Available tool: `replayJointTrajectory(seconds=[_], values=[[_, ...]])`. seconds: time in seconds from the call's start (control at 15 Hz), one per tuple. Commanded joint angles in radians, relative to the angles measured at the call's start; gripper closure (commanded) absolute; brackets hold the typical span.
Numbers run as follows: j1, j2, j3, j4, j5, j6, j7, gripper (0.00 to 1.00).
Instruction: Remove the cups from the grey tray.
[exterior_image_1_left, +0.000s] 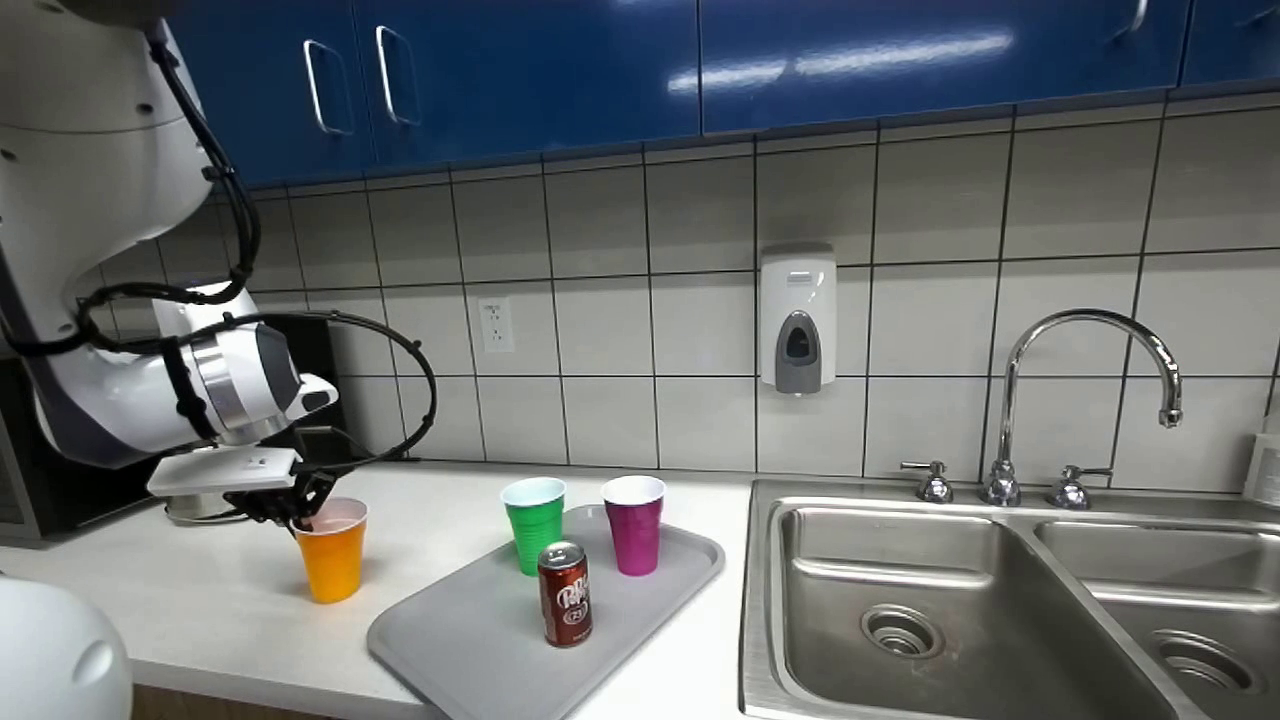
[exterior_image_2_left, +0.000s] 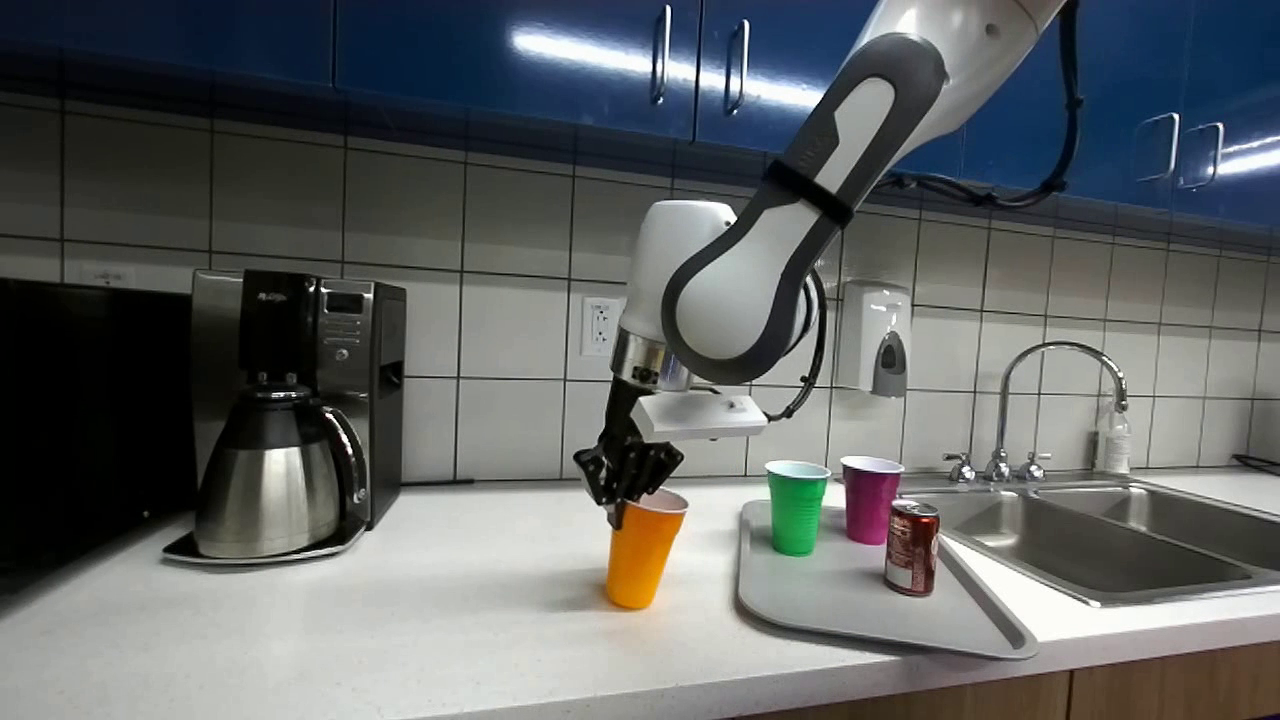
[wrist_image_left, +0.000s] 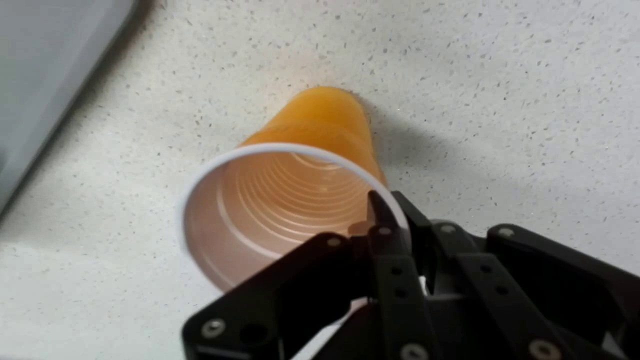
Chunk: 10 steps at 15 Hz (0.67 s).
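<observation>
The orange cup (exterior_image_1_left: 332, 568) is over the white counter beside the grey tray (exterior_image_1_left: 470, 640), tilted in an exterior view (exterior_image_2_left: 642, 560). My gripper (wrist_image_left: 392, 200) is shut on its rim, one finger inside the cup and one outside. The cup's base is at or just above the counter; I cannot tell whether it touches. The green cup (exterior_image_1_left: 537, 532) and the magenta cup (exterior_image_1_left: 634, 538) stand upright on the tray in both exterior views. In the wrist view the orange cup (wrist_image_left: 327, 107) fills the middle, and the tray's edge (wrist_image_left: 45, 65) shows at the upper left.
A dark red-brown can (exterior_image_1_left: 566, 605) stands on the tray near the cups. A steel sink (exterior_image_1_left: 900, 640) with a faucet (exterior_image_1_left: 1085, 318) lies beyond the tray. A coffee maker (exterior_image_2_left: 370, 400) with a steel carafe (exterior_image_2_left: 270, 495) stands on the counter. Blue cabinets (exterior_image_2_left: 500, 90) hang above.
</observation>
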Motion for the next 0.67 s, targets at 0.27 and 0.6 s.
replayJointTrajectory(seconds=[0.27, 0.6], values=[[0.025, 0.041, -0.009, 0.058, -0.024, -0.035, 0.000, 0.41], [0.022, 0.040, -0.007, 0.064, -0.014, -0.029, 0.000, 0.04]])
